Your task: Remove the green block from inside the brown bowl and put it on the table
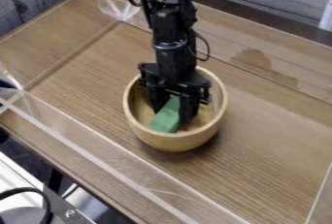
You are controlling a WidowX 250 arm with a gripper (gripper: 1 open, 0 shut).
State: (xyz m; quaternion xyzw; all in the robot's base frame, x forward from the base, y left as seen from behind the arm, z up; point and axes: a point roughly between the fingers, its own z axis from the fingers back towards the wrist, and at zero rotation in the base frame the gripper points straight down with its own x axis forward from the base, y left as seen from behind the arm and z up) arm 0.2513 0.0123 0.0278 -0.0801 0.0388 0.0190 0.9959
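A brown wooden bowl (174,121) is seen just below the middle of the frame, set on a wood-grain table (91,68) edged by low clear walls (52,112); a green block (165,117) is found inside the bowl, tilted, with its lower end toward the near rim and its upper end raised between the black fingers; the black arm (166,19) is reached down from the upper middle of the frame, and its claw (172,99) is pointed straight down into the bowl; the claw is pinched on the upper part of the block, its fingers pressed against the block's two sides; the block is kept within the bowl's rim, and whether its lower end is touching the bowl's floor cannot be told; a faint dark smear (253,60) is seen on the table to the right of the arm.
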